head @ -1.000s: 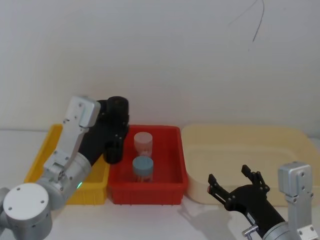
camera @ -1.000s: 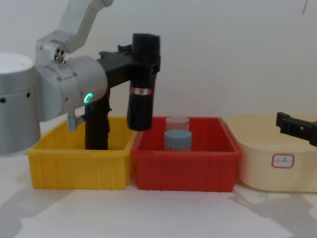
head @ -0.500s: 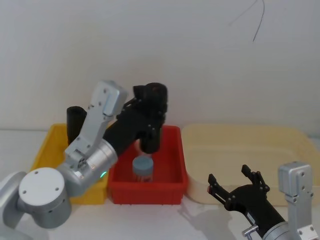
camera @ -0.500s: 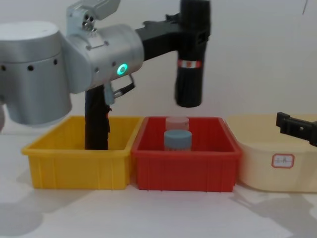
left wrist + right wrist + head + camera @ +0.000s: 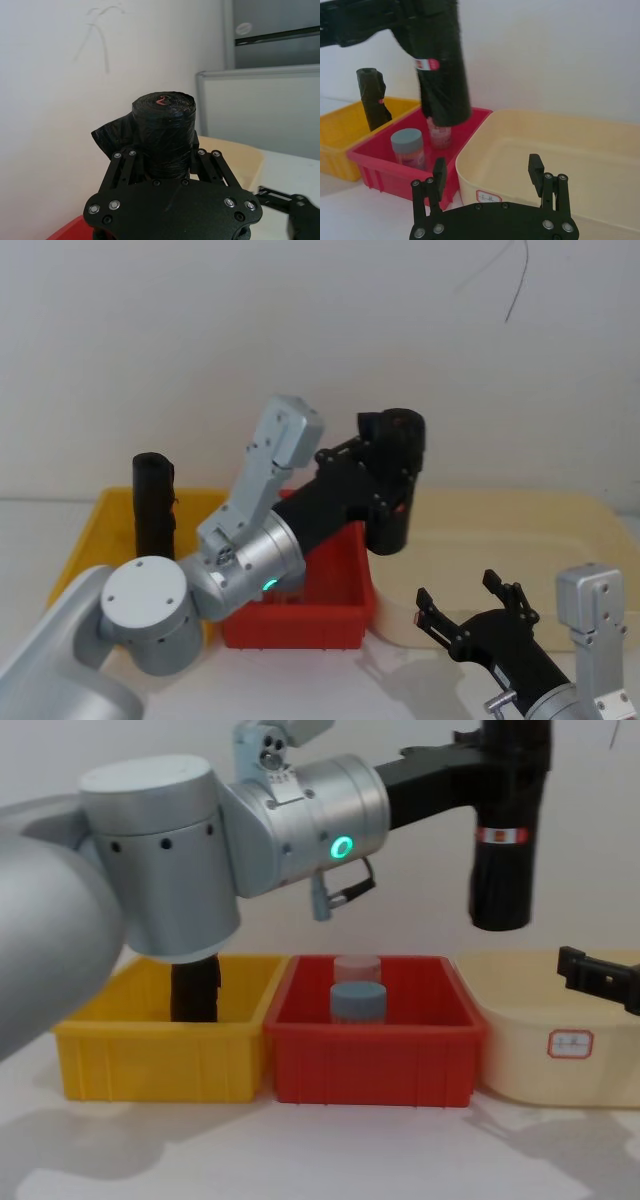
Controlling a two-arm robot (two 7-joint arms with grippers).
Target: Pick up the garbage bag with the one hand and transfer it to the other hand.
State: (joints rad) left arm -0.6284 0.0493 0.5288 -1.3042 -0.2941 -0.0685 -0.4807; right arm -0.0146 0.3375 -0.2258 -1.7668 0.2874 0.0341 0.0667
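The garbage bag [image 5: 504,850], a tall black roll with a red-and-white band, hangs upright in the air above the seam between the red bin and the cream tub. My left gripper [image 5: 388,472], on the green-ringed arm, is shut on the roll's upper part [image 5: 165,135], one finger on each side. The bag also shows in the right wrist view [image 5: 442,70], high above the jars. My right gripper [image 5: 457,590] stays low at the front right, beside the tub's near wall, open with nothing between its fingers [image 5: 487,167]. It is well below and in front of the bag.
The red bin [image 5: 370,1065] holds a blue-lidded jar [image 5: 357,1001] and a clear jar [image 5: 357,968]. To its left, the yellow bin [image 5: 160,1060] holds a rumpled black roll [image 5: 153,502]. The wide cream tub [image 5: 510,530] lies at the right.
The left arm has swung right and upward with the bag, from over the yellow and red bins' shared edge to above the red bin's right end. The right gripper has not moved.
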